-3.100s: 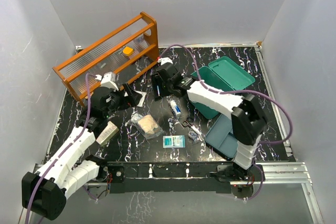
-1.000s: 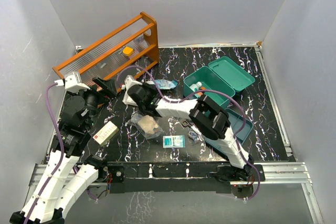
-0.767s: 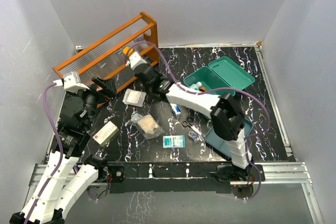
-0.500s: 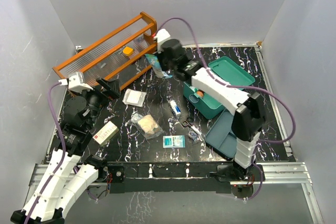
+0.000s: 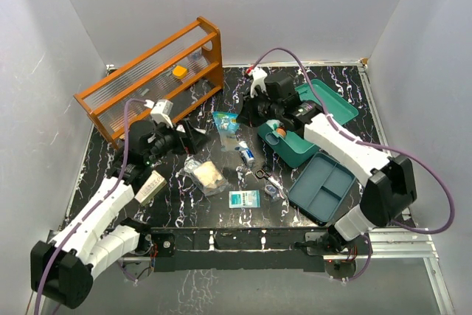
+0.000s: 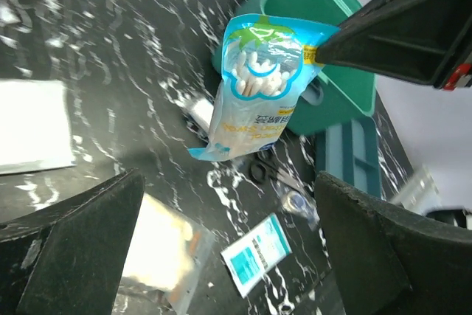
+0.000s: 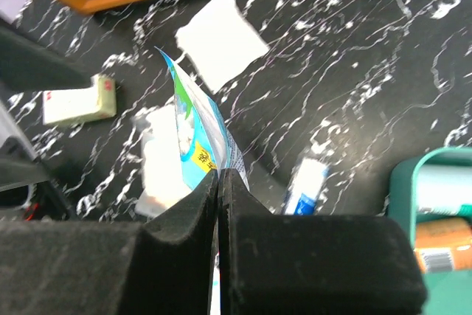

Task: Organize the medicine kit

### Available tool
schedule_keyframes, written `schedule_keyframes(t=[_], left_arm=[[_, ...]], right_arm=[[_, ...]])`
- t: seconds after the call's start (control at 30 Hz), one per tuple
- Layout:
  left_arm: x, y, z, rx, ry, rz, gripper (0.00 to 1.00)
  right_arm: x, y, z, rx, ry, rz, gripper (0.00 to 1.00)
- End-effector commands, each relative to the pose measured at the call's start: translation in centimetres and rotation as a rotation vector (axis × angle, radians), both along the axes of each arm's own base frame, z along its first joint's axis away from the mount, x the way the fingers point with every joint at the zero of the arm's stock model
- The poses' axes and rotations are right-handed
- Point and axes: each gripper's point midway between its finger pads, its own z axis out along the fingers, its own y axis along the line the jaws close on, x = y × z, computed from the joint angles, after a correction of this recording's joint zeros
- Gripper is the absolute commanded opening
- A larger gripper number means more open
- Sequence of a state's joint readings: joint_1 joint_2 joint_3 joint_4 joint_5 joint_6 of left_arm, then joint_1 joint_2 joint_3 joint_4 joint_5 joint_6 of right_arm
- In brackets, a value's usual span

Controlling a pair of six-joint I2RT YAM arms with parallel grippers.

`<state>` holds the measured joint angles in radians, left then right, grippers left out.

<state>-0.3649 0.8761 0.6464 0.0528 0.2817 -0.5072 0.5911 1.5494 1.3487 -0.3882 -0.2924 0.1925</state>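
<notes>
Medicine kit (image 5: 330,102): teal box at the back right of the desk (image 5: 184,213), lid thrown open; an orange item and a pale one lie in its base.
Right claw (image 7: 220,179): pressed together on the top corner of a bag of cotton swabs (image 7: 190,154), holding it in the air just left of the kit.
Bag of cotton swabs, from the left wrist: blue and white, hanging clear of the desk, white sticks visible through its window.
Left claw (image 6: 228,178): spread wide, holding nothing, well up over the left half of the desk and facing the hanging bag.
Tray (image 5: 324,188): blue-grey, divided, just in front of the kit on the near right.
Tube (image 5: 245,154): small, white and blue, lying flat below the bag.
Scissors (image 5: 263,175): black handles, between tube and tray.
Packet (image 5: 244,198): teal, flat, near the front edge.
Pouch (image 5: 209,176): clear, beige contents, left of the packet.
Carton (image 5: 150,186): white, beside the left arm.
Pad (image 7: 221,40): white square, flat, near the rack.
Rack (image 5: 158,71): orange wood, back left.
</notes>
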Motion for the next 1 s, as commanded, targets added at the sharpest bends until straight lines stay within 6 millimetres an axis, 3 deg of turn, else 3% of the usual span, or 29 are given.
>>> schedule_keyframes(t=[0.0,0.13,0.3,0.57,0.83,0.97], left_arm=[[-2.4,-4.0,1.0,-0.100,-0.021,-0.284,0.99],[-3.1,-5.2,1.3,-0.160,-0.012,-0.375,0.98],[-3.9,-6.7,3.3,-0.283,-0.076,-0.485,0.95],[-3.0,-7.4,3.5,-0.323,-0.093,-0.501,0.90],[-3.9,-8.2,3.9,-0.362,-0.092,-0.583,0.76],[-4.4,-8.2,2.6,-0.327,-0.067,-0.597,0.75]], right_arm=[[-3.0,0.1,5.0,0.156,-0.032,0.096,0.00],[-4.6,-0.5,6.7,0.205,-0.017,0.145,0.00],[-6.1,-0.6,8.4,0.296,0.051,0.199,0.00],[-8.0,0.3,10.2,0.415,0.122,0.271,0.00],[-7.9,0.8,9.6,0.465,0.214,0.258,0.00],[-7.4,0.9,9.5,0.487,0.258,0.227,0.00]])
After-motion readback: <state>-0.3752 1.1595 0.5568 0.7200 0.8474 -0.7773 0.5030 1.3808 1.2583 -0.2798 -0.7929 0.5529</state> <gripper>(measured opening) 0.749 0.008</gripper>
